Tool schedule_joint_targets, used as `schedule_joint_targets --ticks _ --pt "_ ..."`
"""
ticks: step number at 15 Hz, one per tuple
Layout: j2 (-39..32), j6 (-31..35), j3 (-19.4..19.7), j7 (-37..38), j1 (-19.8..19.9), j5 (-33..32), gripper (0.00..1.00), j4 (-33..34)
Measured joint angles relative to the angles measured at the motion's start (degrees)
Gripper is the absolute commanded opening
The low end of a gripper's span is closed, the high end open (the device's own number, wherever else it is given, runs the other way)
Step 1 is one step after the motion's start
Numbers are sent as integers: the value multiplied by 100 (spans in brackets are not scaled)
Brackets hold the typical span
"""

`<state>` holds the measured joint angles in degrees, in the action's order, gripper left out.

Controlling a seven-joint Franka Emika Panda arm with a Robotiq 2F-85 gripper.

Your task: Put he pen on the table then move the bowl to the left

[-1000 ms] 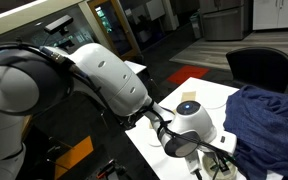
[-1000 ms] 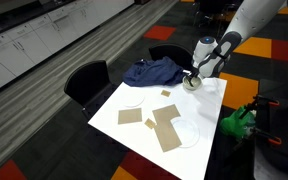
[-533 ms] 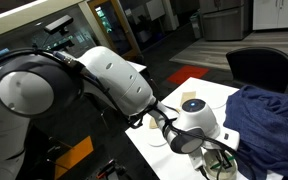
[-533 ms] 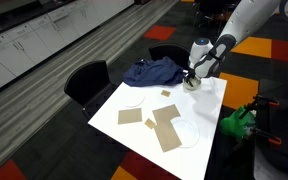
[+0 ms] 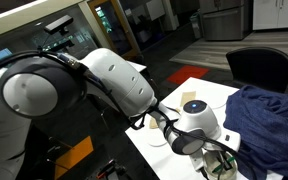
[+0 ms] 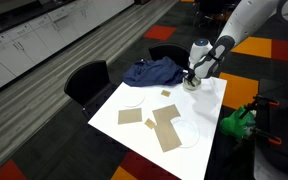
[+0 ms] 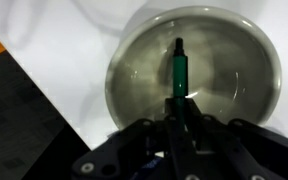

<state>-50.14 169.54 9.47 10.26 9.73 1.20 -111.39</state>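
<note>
1. In an exterior view, a black chair (image 6: pixel 84 82) stands at the left corner of the white worktop (image 6: pixel 206 110).
2. Flat brown cardboard pieces (image 6: pixel 166 130) lie in the middle of the worktop, with a white plate (image 6: pixel 134 100) just beyond them.
3. A crumpled blue cloth (image 6: pixel 152 70) sits at the far edge.
4. Further right, the end effector (image 6: pixel 191 78) hangs directly over the cream bowl (image 6: pixel 193 86), which stands near the worktop's far right corner.
5. In the wrist view, the bowl (image 7: pixel 254 70) fills the centre, and the worktop's edge runs diagonally on its left.
6. The green pen (image 7: pixel 178 70) lies along the middle of the bowl's hollow. Its near end runs in between the end effector's (image 7: pixel 181 120) fingers, which are clenched on it.
7. Whether the pen's far tip touches the bowl's floor cannot be told.
</note>
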Motion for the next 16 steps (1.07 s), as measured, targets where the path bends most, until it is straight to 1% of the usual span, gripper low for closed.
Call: schedule_joint_targets --ticks 4,8,10,13,16 --pt "78 15 0 1 -20 1 3 -44" --pt "512 164 8 1 -194 1 3 -391" --pt "837 259 52 2 -370 1 3 -667" --pt "1400 270 238 6 -787 -9 3 -1144" --pt "1928 -26 320 4 -1118 -87 3 -1513"
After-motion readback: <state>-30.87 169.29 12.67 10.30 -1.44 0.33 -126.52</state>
